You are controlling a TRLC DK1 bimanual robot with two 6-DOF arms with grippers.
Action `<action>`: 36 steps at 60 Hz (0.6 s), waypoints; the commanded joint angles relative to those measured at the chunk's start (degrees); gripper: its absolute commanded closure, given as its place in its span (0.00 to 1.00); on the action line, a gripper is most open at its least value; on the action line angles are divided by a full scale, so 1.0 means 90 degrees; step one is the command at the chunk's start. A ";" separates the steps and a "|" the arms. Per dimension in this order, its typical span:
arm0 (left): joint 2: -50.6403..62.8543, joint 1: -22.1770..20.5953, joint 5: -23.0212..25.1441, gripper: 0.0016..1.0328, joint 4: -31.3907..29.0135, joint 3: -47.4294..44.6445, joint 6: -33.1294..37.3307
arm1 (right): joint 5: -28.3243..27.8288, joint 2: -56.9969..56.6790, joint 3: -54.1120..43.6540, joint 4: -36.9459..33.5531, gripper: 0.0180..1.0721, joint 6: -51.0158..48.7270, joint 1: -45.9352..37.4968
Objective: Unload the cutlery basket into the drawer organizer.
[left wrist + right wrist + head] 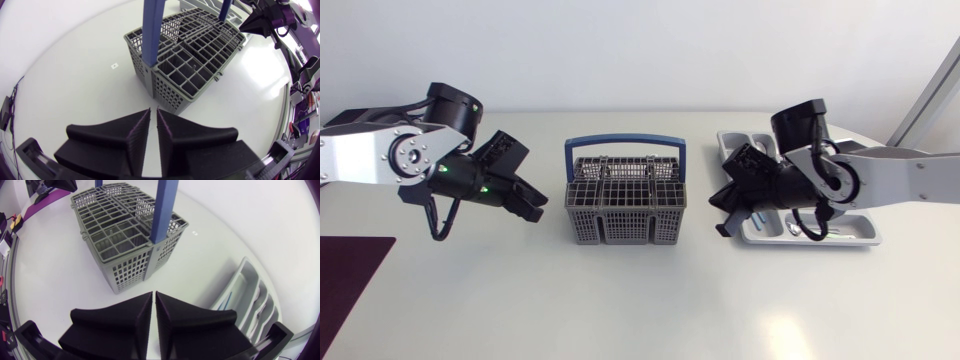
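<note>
Head view shows the basket [625, 195] between the arms, just ahead of the left claw [533, 207] and the right claw [724, 220], both slightly open, holding nothing. The organizer [855, 238] lies beside the right claw, under its arm.

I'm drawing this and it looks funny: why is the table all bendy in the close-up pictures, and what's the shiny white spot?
Head view: the spot is glare on the table; a soft shadow lies under the basket. Left wrist view: the fisheye lens bends the table round beyond the left hand. Right wrist view: same bending; the drawer organizer curves too.
</note>
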 commanded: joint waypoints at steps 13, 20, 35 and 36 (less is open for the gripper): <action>-0.0523 0.0095 -0.0089 0.03 0.0001 -0.0270 -0.0026 | 0.0256 -0.0813 -0.0415 0.0232 0.04 0.0041 -0.0129; -0.0611 0.0085 -0.0333 0.04 0.0148 -0.0358 -0.0124 | 0.0285 -0.1086 -0.0620 0.0515 0.04 0.0032 -0.0246; -0.0982 0.0212 -0.0489 0.04 0.0216 -0.0495 -0.0661 | 0.0237 -0.1946 -0.0933 0.0730 0.04 0.0373 -0.0920; -0.1051 0.0202 -0.0499 0.04 0.0226 -0.0495 -0.0729 | 0.0227 -0.1995 -0.0943 0.0710 0.04 0.0393 -0.0969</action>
